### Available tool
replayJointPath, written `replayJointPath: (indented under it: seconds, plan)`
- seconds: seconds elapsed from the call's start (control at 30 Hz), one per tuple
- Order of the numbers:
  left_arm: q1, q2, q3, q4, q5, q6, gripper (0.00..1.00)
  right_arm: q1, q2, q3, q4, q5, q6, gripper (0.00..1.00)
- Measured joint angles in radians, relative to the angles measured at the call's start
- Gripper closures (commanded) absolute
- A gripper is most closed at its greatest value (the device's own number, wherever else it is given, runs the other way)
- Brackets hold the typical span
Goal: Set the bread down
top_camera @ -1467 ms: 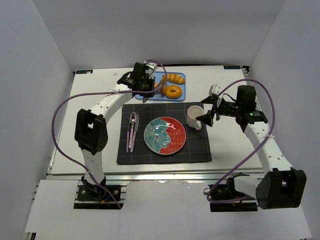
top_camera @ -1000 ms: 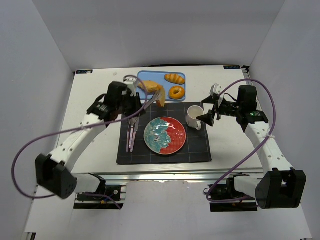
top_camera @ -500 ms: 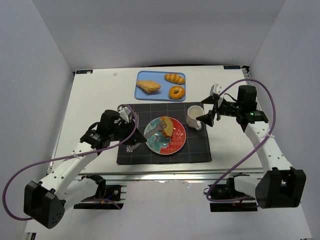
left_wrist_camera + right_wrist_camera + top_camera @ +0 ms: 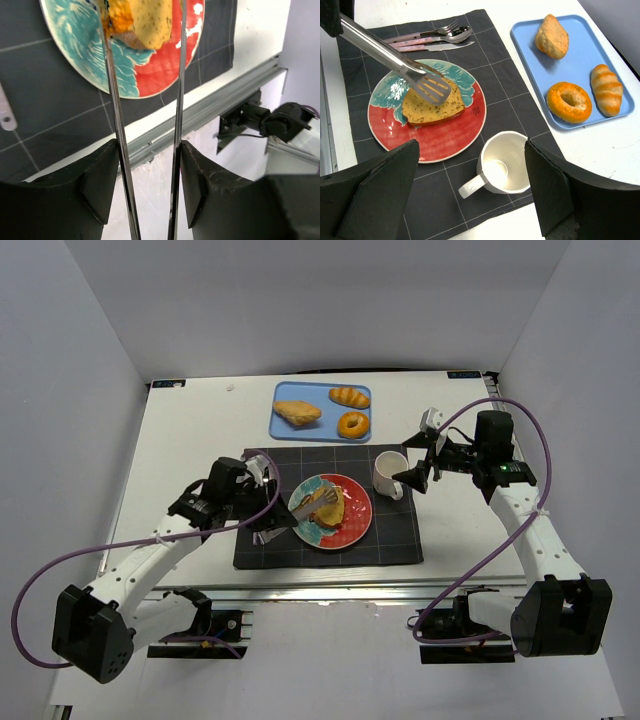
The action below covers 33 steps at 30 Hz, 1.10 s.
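- Top view: bread (image 4: 332, 508), a tan slice, lies flat on plate (image 4: 356, 527), nr ctr. Plate sits mid dark mat (image 4: 392, 540) on white table (image 4: 180, 440).
- Same view: left gripper (image 4: 262, 510) low over mat's left part, jaws grasping tongs (image 4: 303, 510). Tongs reach right onto plate, tips at the slice.
- Same view: right gripper (image 4: 413, 465) just right of white mug (image 4: 388, 472), not touching it. Jaws spread wide, nothing in them.
- Blue tray (image 4: 320, 390) at table's far side, behind mat. On it: bun (image 4: 297, 413), roll (image 4: 349, 396), doughnut (image 4: 351, 424).
- Left wrist view: jaws clamp tongs (image 4: 114, 100) from outside, one pad against each metal arm. Arms stand parted, bread (image 4: 142, 20) btwn them on plate (image 4: 160, 70). Tips cut off by frame top, so can't tell if they pinch the slice.
- Right wrist view: bread (image 4: 432, 107) flat on plate (image 4: 445, 140), across teal/red pattern. One slotted tong blade rests on its top; other blade hidden.
- Same view: cutlery (image 4: 427, 40) side by side on mat beyond plate. Mug (image 4: 502, 162) upright, empty, just beside plate rim. This gripper's own jaws wide apart at the frame's lower corners, holding nothing.
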Motion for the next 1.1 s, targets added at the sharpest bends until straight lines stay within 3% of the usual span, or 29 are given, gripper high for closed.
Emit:
replayJointPath:
  seconds: [0.23, 0.57, 0.83, 1.1]
  plan:
    - [0.000, 0.000, 0.085, -0.095, -0.090, 0.042, 0.41, 0.000, 0.004, 0.000, -0.001, -0.001, 0.000, 0.11]
    - [0.000, 0.040, 0.239, -0.190, -0.195, 0.100, 0.68, 0.000, 0.016, 0.000, -0.001, -0.001, 0.000, 0.10]
    - [0.000, 0.185, 0.350, -0.092, -0.196, 0.107, 0.67, 0.000, 0.016, 0.000, 0.003, -0.006, 0.000, 0.11]
    - [0.000, 0.531, 0.546, 0.091, -0.233, 0.098, 0.61, 0.000, 0.015, 0.000, 0.003, -0.008, 0.000, 0.11]
